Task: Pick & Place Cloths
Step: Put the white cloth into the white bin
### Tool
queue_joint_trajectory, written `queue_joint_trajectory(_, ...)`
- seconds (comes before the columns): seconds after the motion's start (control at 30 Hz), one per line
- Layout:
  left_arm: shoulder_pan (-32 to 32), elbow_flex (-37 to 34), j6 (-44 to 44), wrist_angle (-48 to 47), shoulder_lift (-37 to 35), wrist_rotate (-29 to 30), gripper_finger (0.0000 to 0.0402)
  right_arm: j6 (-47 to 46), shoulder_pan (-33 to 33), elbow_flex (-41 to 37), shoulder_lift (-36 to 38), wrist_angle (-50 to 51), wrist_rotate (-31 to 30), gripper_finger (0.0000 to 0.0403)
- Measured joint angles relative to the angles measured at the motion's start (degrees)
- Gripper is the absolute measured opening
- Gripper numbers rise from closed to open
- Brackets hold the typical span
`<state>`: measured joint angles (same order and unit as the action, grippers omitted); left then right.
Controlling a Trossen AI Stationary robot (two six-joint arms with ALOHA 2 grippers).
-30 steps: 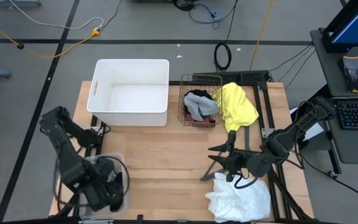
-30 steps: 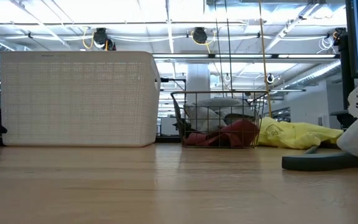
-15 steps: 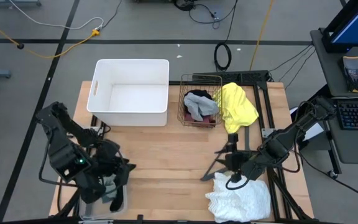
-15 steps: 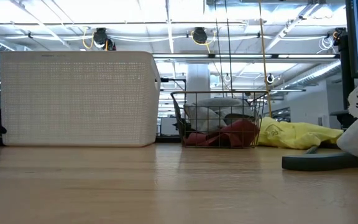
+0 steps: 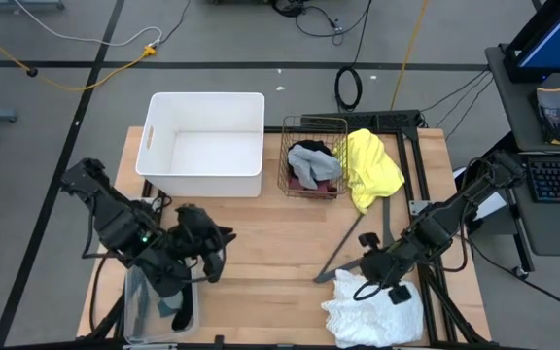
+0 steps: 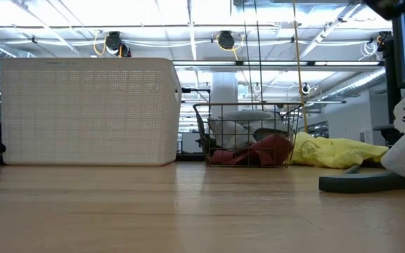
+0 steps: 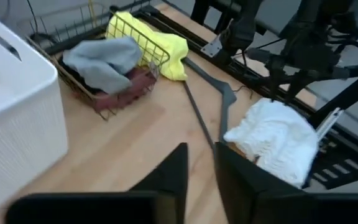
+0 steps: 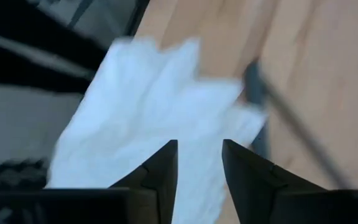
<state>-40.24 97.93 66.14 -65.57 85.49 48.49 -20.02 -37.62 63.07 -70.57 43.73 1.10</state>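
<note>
Bare wood in the middle of the table (image 5: 261,243), free to pass; white bin (image 5: 205,144) and wire basket (image 5: 313,167) block the far edge; grey hanger (image 5: 350,243) and white cloth (image 5: 375,309) block the near right corner

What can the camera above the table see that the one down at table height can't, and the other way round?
Only the high view shows both arms: the left gripper over the near-left table, the right gripper above the frilly white cloth, plus the bin's bare inside. Only the low view shows the ceiling lights and room behind. Both show the white bin, the wire basket of cloths, the yellow cloth and the grey hanger.
</note>
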Motion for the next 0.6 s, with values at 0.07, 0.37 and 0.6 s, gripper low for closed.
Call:
queue_joint_trajectory(0.07,0.73,0.0,-2.57,0.03,0.0,0.04,0.004,-2.0,0.0,0.0,0.0,2.99,3.79,0.0115)
queue_joint_trajectory(0.37,1.36,-3.34,-8.25,4.55,0.0,1.68,0.0012,-8.56,-0.34,0.0,0.0,10.8,10.11,0.0106)
queue_joint_trajectory(0.6,1.56,-8.33,-7.94,8.93,0.02,3.71,0.0015,-11.43,-0.38,0.0,0.0,13.16,11.27,0.0137)
